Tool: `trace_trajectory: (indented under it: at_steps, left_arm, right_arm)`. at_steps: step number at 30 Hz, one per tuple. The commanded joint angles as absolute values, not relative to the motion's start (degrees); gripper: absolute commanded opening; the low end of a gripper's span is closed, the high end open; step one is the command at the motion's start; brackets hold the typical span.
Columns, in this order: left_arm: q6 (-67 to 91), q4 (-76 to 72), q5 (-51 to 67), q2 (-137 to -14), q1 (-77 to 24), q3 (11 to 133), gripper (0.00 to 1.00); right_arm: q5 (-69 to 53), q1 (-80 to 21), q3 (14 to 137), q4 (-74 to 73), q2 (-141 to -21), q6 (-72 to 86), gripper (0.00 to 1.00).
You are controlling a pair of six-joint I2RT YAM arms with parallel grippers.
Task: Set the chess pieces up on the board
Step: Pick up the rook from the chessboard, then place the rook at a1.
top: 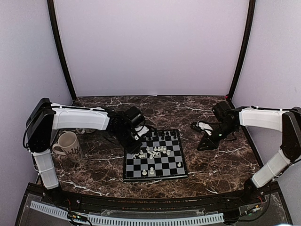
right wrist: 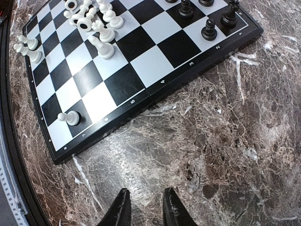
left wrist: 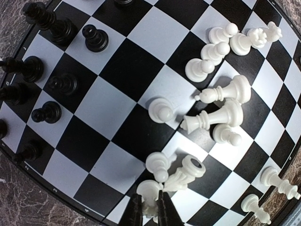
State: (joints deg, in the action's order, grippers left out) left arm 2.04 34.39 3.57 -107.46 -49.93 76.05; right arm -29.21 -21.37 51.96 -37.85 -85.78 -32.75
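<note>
Chessmen (top: 157, 150) crowd the board (left wrist: 131, 66): black pieces (left wrist: 96, 37) upright along one edge, white pieces (left wrist: 218, 106) mostly mid-board, a few toppled. Left gripper (left wrist: 150, 212) is clamped on one white piece (left wrist: 149, 190) near the rim; right gripper (right wrist: 146, 207), parted and empty, hangs over the marble table (right wrist: 225, 141).

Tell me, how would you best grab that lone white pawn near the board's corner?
Probably from straight above, pinching the white pawn just below its round head: it stands upright with bare squares on every side.
</note>
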Motion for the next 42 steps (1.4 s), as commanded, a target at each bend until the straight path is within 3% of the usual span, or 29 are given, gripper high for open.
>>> trace_trajectory:
  at_steps: [1, 12, 24, 42]
  left_arm:
    - [1.2, 38.1, 3.4, -101.3, -49.9, 77.6, 0.04]
    - [-6.7, 38.7, 13.7, -88.9, -52.6, 67.1, 0.05]
    - [-3.8, 35.1, 10.4, -88.4, -57.4, 57.8, 0.06]
    - [-3.3, 32.9, 10.1, -93.8, -58.0, 59.0, 0.08]
  right_arm:
    - [-30.2, -21.4, 53.5, -38.7, -86.6, -33.4, 0.24]
    - [-29.9, -21.4, 53.6, -38.8, -86.6, -33.3, 0.24]
    - [-29.7, -22.0, 53.7, -38.8, -87.3, -33.3, 0.24]
    - [-29.3, -22.2, 53.6, -38.8, -87.6, -33.3, 0.24]
